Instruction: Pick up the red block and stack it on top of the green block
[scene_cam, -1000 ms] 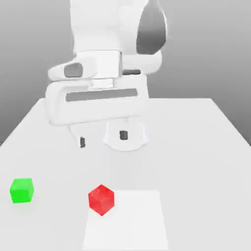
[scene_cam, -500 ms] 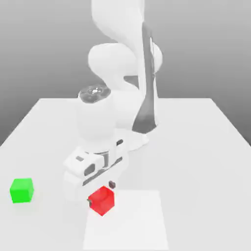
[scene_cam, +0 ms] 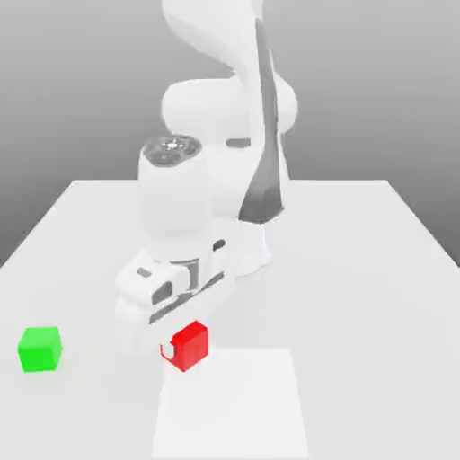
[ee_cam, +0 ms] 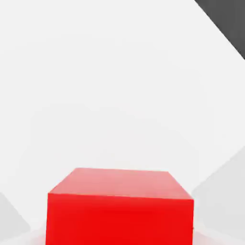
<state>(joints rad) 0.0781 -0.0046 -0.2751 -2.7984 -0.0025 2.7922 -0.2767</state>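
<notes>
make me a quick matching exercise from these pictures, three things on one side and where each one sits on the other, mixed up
Things:
1. red block
2. green block
3. gripper

Places:
A. alone near the exterior view's left edge of the table
B. at the end of the white arm, low over the table, right at the red block
C. at the top edge of the paler square patch, right against the gripper

Pairs: 1-C, 2-A, 3-B
</notes>
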